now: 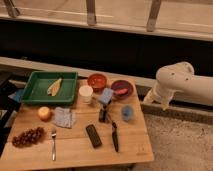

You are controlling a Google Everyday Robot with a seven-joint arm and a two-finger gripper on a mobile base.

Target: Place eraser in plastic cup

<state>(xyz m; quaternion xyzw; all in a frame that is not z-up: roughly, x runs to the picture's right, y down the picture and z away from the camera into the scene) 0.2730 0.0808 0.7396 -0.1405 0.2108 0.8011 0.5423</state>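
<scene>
The eraser, a flat dark block, lies on the wooden table near the front middle. The slim black-handled knife lies just to its right. The small light-blue plastic cup stands upright behind and to the right of them, near the table's right edge. My white arm hangs beyond the table's back right corner, well away from the eraser and the cup. The gripper itself shows; the arm's lower end dips toward the table's far edge.
A green tray holding a yellowish item sits at the back left. A red-orange bowl, a white cup, a light-blue sponge, a small dark object and a maroon plate fill the back middle. An orange fruit, a cloth, grapes and a fork lie at the left.
</scene>
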